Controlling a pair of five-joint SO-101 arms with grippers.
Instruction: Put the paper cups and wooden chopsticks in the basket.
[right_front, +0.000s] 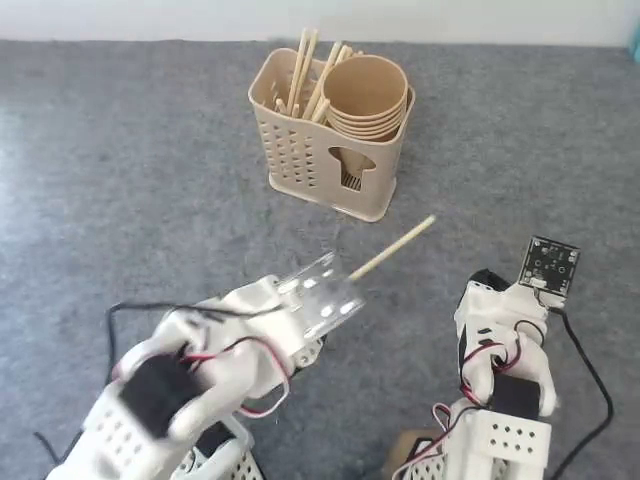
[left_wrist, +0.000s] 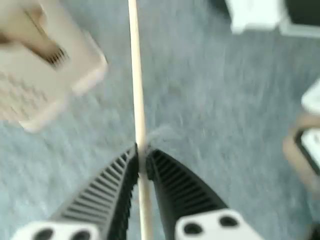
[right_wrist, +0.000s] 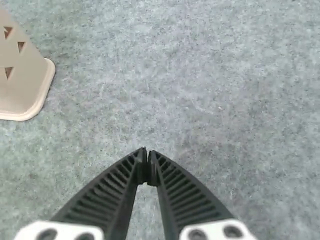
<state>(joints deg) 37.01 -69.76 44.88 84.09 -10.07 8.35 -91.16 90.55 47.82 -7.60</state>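
**Left claw.** The left claw was closed on 1 wooden chopstick. Both ribbed fingers pressed against the stick at their tips. The stick ran between the fingers and projected well beyond them, lifted off the grey worktop. In the high view the free end of the stick pointed away from the arm and lay near the base of the basket. It did not touch the basket.

**Basket.** The basket stood upright toward the far middle of the worktop. A nested stack of paper cups sat in 1 side of it, with the rims above the basket wall. Several stored chopsticks stood on end in the other side, just beside the stack.

**Right claw.** The right claw was fully closed. Its fingertips touched and nothing was gripped between them. It hung over the grey worktop surface, with 1 lower corner of the basket nearby but apart from it
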